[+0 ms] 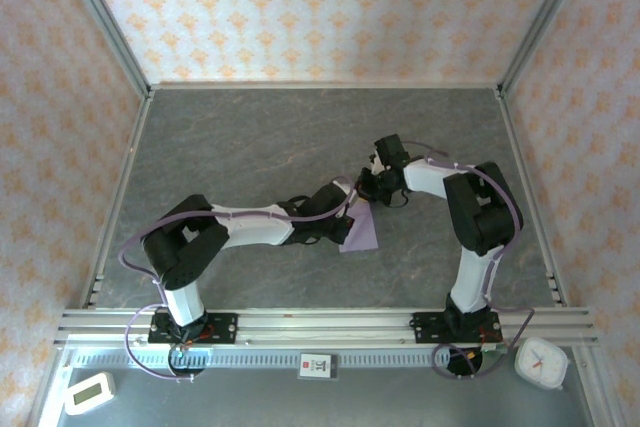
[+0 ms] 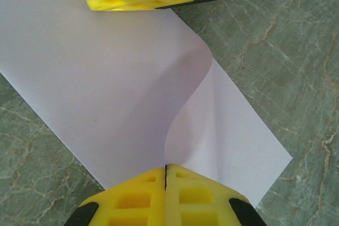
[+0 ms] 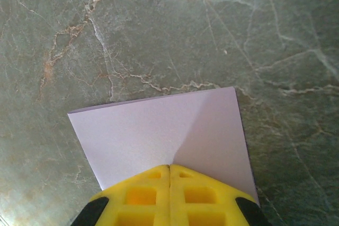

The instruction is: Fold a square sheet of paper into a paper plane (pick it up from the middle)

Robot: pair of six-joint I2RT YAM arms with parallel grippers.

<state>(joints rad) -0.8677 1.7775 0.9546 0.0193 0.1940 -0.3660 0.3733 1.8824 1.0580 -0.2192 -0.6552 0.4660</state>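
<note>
1. Both my arms meet over the middle of the table (image 1: 250,137). The sheet (image 1: 362,234) lies between them, a touch toward 4 o'clock from the table's centre.
2. My left gripper (image 2: 166,175) is clamped on the sheet, jaws pressed together with the paper's edge running into the seam at 6 o'clock of its wrist view.
3. My right gripper (image 3: 169,172) is pinched on the paper too, fingers tight together at 6 o'clock of its own view. It takes the sheet from the far side, at 12 o'clock of the left wrist view.
4. The paper between the two grips bellies up in a soft curve, one layer riding over another that lies on the table. From the right wrist a faint crease runs from my fingers toward 1 o'clock.
5. My read: this is an early fold, a flap carried over but not pressed flat. There's no dart point anywhere.
6. Next, I reckon, the edges need lining up, then the curl laid down and creased. Two grips pulling apart could tear or skew thin paper, so go gently.
</note>
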